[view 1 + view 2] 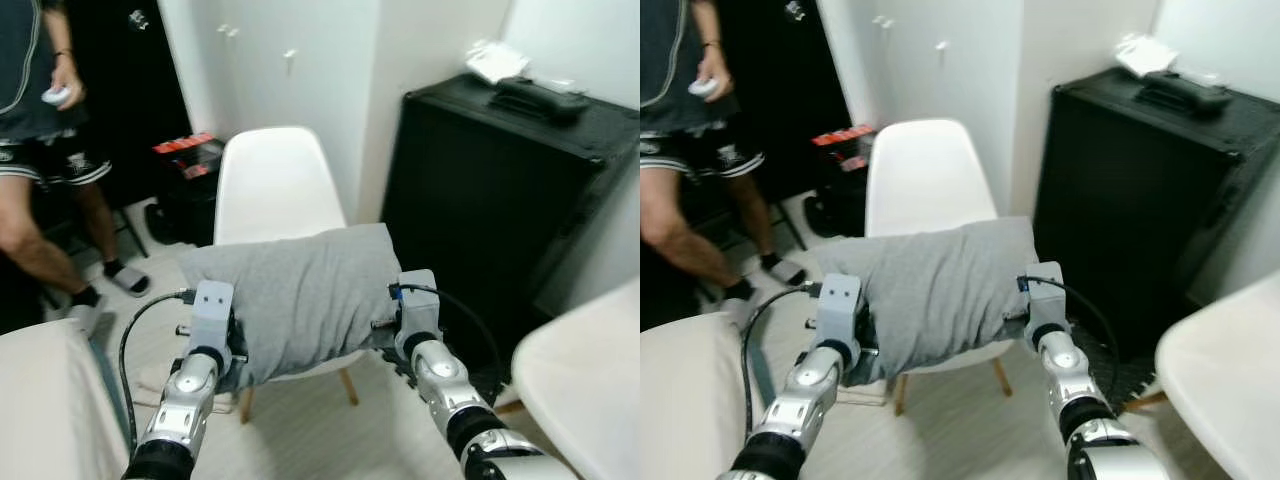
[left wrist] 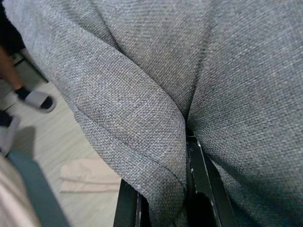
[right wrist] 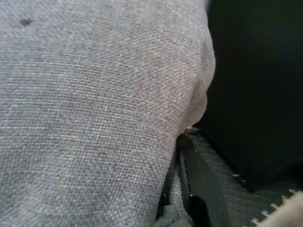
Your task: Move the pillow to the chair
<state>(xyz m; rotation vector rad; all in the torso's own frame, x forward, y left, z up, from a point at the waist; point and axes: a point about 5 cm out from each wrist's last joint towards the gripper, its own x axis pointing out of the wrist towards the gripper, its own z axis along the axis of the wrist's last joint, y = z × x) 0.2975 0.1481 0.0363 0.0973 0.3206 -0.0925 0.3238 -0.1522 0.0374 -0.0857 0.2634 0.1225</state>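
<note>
We are holding the grey pillow (image 1: 295, 295) up between our 2 arms, in the air just in front of the white chair (image 1: 268, 185). Our left gripper (image 2: 163, 201) is pinching a fold of its fabric between its fingers. Our right gripper (image 3: 182, 189) is pressing at the other end, clamped on cloth. A person (image 1: 35, 150) is standing at the far left.

light: soft, even indoor | head views slightly blurred | wrist views perhaps out-of-focus close-up
</note>
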